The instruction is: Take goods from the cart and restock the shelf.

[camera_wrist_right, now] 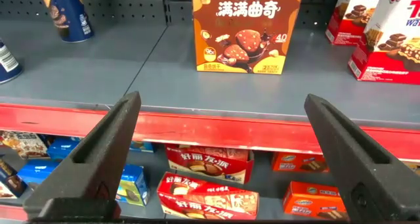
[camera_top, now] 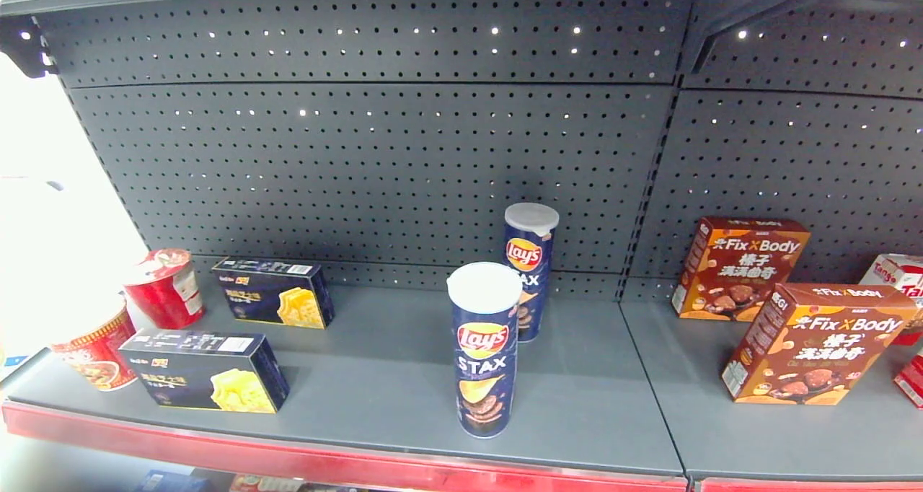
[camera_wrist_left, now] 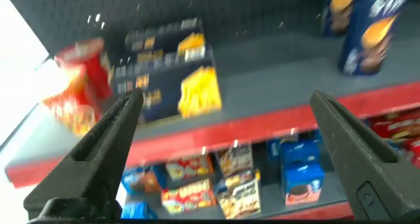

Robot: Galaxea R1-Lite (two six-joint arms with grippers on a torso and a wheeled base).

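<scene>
The grey shelf (camera_top: 389, 384) holds two blue chip cans (camera_top: 484, 348), one behind the other. To their left are two dark blue boxes (camera_top: 205, 371) and two red cups (camera_top: 164, 286). Two brown cookie boxes (camera_top: 815, 342) stand on the right. My left gripper (camera_wrist_left: 226, 98) is open and holds nothing. It sits in front of the shelf's red front edge, facing the dark blue boxes (camera_wrist_left: 170, 92) and red cups (camera_wrist_left: 82, 86). My right gripper (camera_wrist_right: 223, 99) is also open and holds nothing, before the edge below a brown cookie box (camera_wrist_right: 246, 27).
Red and white boxes (camera_top: 901, 283) stand at the far right of the shelf. A lower shelf with several packaged snacks (camera_wrist_right: 210, 184) lies under the red edge (camera_wrist_right: 216, 129). A perforated back panel (camera_top: 375, 153) closes the shelf behind. Bare shelf floor lies between the cans and the dark boxes.
</scene>
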